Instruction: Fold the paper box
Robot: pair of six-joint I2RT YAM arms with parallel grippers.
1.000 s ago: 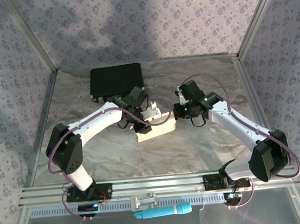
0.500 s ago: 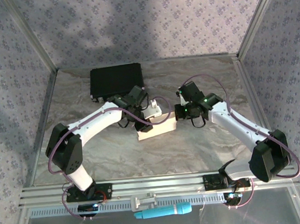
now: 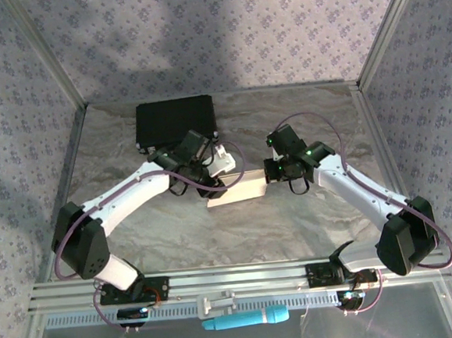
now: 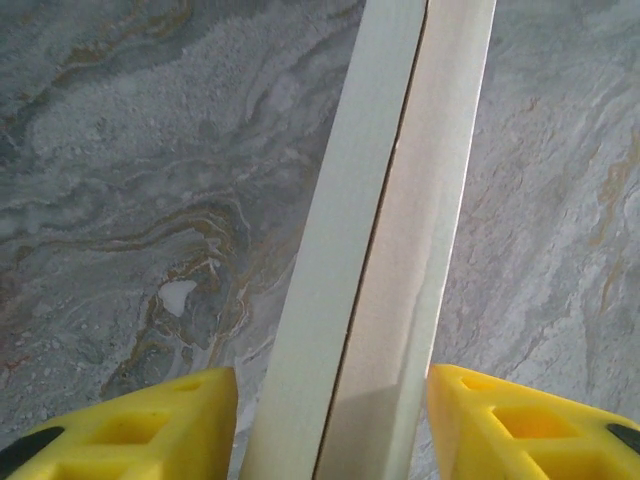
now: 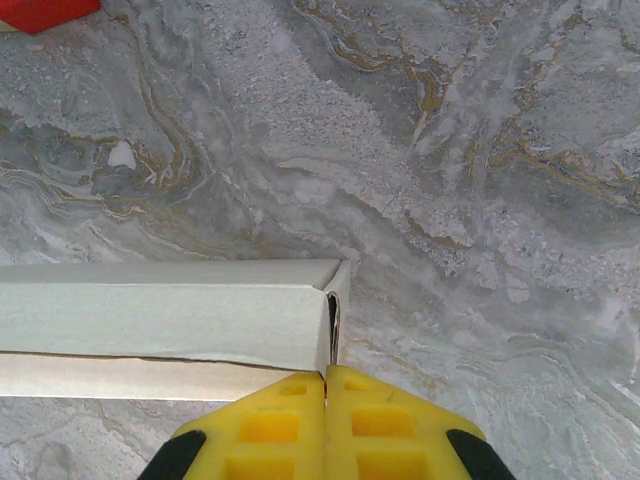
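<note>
Top view first: the shallow white cardboard paper box (image 3: 237, 192) lies near the middle of the grey marble-patterned table (image 3: 293, 226), long side running left to right, tilted slightly up toward the right. The left gripper (image 3: 214, 187) hangs over its left end, and the right gripper (image 3: 267, 174) sits at its right end.

Left wrist view: the two yellow fingers (image 4: 150, 425) are spread apart in the lower corners of the frame. The box (image 4: 370, 250) runs up between them as a narrow pale strip with a thin dark seam down its length. Each finger is just beside a box edge, with hardly a sliver of table between.

Right wrist view: the yellow fingers (image 5: 270, 430) are pressed together at the bottom centre. Their tips come right up against the box's (image 5: 160, 310) right-end corner, where a thin end flap stands slightly ajar. I can't tell whether that flap is caught between the tips.

As for room, bare marble lies open below the box and to its right. In the upper left sits a black rectangular case (image 3: 175, 121), close behind the left wrist but apart from the box. A teal cylindrical tool (image 3: 246, 319) lies along the bottom edge, beyond the rail. A red corner (image 5: 45, 12) peeks in at the upper left of the right wrist view.
</note>
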